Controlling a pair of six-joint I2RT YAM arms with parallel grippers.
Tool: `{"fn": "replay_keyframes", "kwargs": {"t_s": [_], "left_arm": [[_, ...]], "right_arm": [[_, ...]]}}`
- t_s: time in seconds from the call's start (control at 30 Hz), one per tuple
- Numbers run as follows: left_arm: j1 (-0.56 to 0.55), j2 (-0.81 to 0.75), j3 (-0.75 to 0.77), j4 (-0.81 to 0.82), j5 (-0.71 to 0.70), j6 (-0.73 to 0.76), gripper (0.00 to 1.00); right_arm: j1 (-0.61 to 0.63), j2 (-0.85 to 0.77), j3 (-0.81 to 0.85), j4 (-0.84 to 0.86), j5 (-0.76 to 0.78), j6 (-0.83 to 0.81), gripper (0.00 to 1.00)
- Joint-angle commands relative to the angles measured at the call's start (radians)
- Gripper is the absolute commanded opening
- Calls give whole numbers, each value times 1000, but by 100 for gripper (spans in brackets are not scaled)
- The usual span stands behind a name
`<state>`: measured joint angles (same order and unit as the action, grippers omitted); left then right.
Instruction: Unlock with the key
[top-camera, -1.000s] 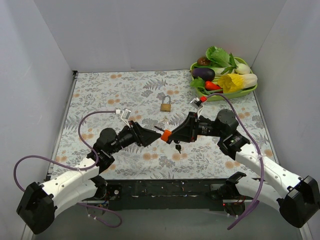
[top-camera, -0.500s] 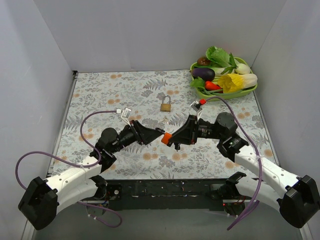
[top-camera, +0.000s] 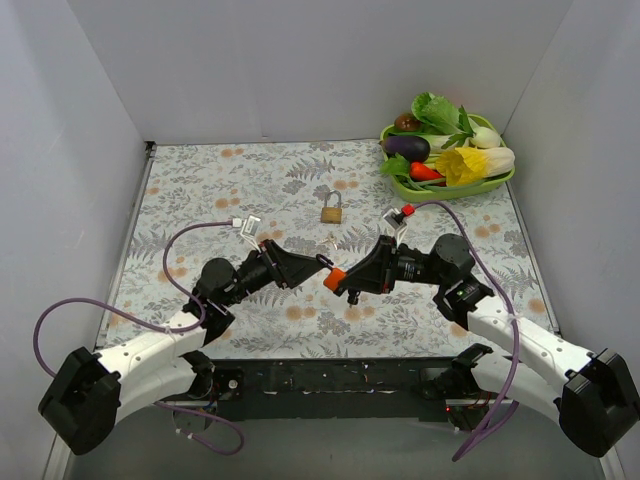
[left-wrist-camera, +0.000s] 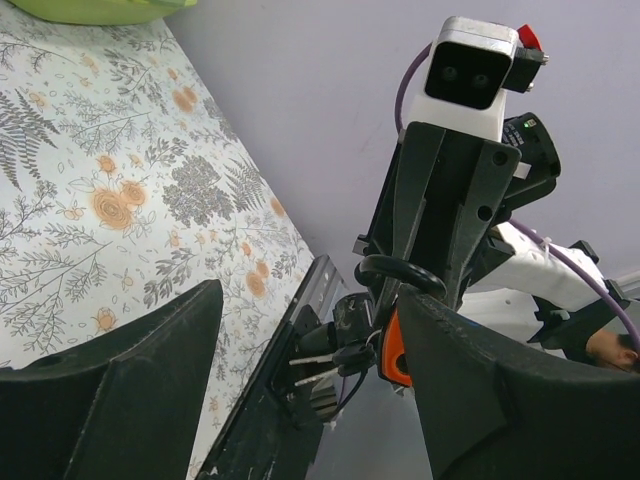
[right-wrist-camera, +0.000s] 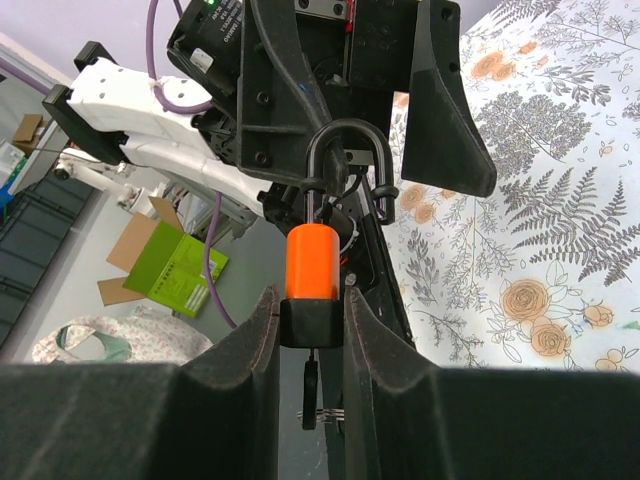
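Note:
My right gripper (top-camera: 340, 281) is shut on an orange and black padlock (top-camera: 333, 279), held above the table's near middle. Its black shackle (right-wrist-camera: 348, 140) points at my left gripper (top-camera: 318, 262). That gripper is open, with the tip of one finger (right-wrist-camera: 445, 110) at the shackle. A bunch of keys (top-camera: 353, 296) hangs under the padlock, in the left wrist view (left-wrist-camera: 335, 355) and in the right wrist view (right-wrist-camera: 310, 385). The left wrist view shows the padlock (left-wrist-camera: 392, 350) close to the right finger. I cannot tell whether the fingers touch it.
A small brass padlock (top-camera: 332, 209) lies on the flowered mat (top-camera: 200, 180) beyond the grippers. A green tray (top-camera: 500, 183) of toy vegetables stands at the back right corner. Grey walls close in the left, back and right sides.
The right gripper has shifted the orange padlock slightly down. The left gripper has edged forward, so the tip of one finger is at the shackle.

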<state>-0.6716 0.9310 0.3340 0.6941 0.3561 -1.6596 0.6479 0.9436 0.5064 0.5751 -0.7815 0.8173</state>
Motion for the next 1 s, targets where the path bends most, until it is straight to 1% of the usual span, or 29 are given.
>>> {"fn": "replay_keyframes", "kwargs": {"t_s": [0.0, 0.03, 0.13, 0.17, 0.23, 0.27, 0.33, 0.37, 0.47, 0.53, 0.6, 0.67, 0.73, 0.87, 0.97], "left_arm": [[-2, 19, -9, 140, 18, -37, 70], [-2, 22, -12, 146, 20, -37, 70], [-2, -4, 0, 55, 6, -20, 70], [-2, -38, 22, -43, 0, -13, 70], [-2, -82, 46, -144, -15, 6, 72], [-2, -125, 60, -251, -19, 7, 72], [-2, -164, 97, -353, -28, 4, 72], [-2, -184, 108, -448, -35, -2, 72], [0, -225, 131, -546, -22, -60, 73], [-2, -204, 152, -576, -13, -112, 72], [0, -160, 171, -602, 32, -201, 70], [-2, -75, 197, -610, 79, -280, 67], [-2, -13, 217, -626, 127, -325, 65], [-6, 29, 269, -642, 139, -359, 70], [-6, 60, 281, -625, 139, -381, 71]], "right_arm": [[2, -6, -28, 101, -9, 36, 1], [2, -8, -29, 109, -7, 37, 1], [2, -23, -19, 92, 5, 17, 1], [1, -29, -13, 38, 25, -28, 1], [2, -39, 15, -29, 40, -76, 1], [2, -40, 20, -64, 47, -93, 1], [2, -40, 23, -83, 50, -131, 1], [2, -39, 23, -107, 56, -144, 1], [1, -28, 23, -130, 60, -196, 1], [2, -23, 17, -135, 60, -222, 1], [2, -25, 11, -139, 73, -239, 1], [2, -26, 11, -149, 88, -267, 1], [2, -31, 15, -173, 99, -293, 1], [2, -35, 29, -207, 120, -352, 1], [1, -34, 27, -207, 122, -360, 1]]}}
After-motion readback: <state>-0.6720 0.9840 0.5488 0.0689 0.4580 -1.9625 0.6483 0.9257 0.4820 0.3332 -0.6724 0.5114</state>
